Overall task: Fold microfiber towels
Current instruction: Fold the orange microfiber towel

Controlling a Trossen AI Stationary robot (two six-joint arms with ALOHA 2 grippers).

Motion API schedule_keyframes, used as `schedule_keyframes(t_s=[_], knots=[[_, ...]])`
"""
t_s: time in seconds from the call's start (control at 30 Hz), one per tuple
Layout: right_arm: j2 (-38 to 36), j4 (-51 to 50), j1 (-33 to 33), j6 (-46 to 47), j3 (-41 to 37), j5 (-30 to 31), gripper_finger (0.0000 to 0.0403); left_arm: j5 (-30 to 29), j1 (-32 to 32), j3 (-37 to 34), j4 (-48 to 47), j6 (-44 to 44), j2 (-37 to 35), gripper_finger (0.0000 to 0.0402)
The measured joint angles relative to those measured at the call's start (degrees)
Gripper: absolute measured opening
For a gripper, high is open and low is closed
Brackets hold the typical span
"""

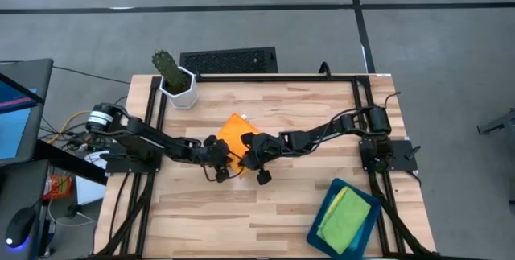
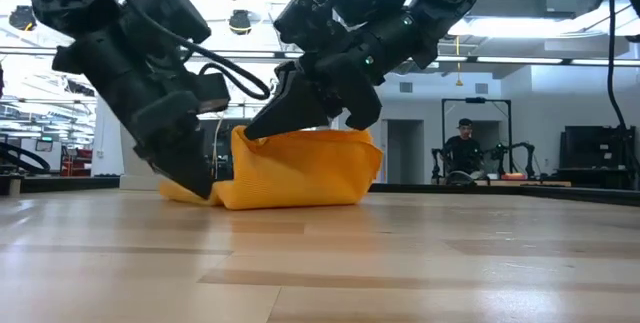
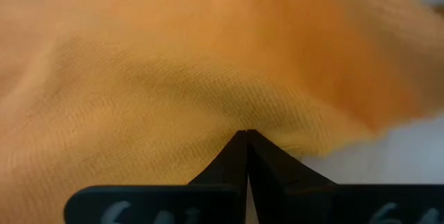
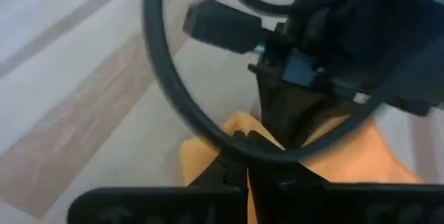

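Bare wood planks fill the front of the low view, and past them the orange towel (image 2: 300, 173) sits bunched in a soft lump mid-table (image 1: 282, 204), its fine ribbed weave showing, one fold standing up like a little wall and the bottom edge flat on the boards. Left gripper (image 2: 205, 185) is down at the lump's lower corner, fingers pressed right together with the orange cloth just past their tips, super clear in the left wrist view (image 3: 246, 135). Right gripper (image 2: 262, 128) comes in from above and bites the top edge of the same towel, fingers nearly closed on the fabric. From overhead both arms meet over the orange cloth (image 1: 233, 135). Off at the table's near right corner a dark teal tray (image 1: 322, 220) holds the green towel (image 1: 344, 216) with a bit of light blue towel (image 1: 331, 200) peeking out beside it. Potted cactus (image 1: 170, 73) at the far left corner
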Motion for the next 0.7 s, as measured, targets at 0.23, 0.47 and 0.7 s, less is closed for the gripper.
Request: schedule_keyframes(t_s=[0.23,0.47,0.7], knots=[[3.0,0.5,0.0,0.0,-0.1,-0.1,0.0031,-0.5,0.3,0.4,0.9,0.0,1.2,0.0],[3.6,2.8,-0.1,-0.1,0.0,-0.1,0.0028,0.0,0.7,0.4,1.3,-0.1,1.3,0.0],[3.6,5.2,-0.8,0.2,0.0,-0.1,0.0028,0.0,0.7,0.3,1.3,-0.6,1.3,0.0]])
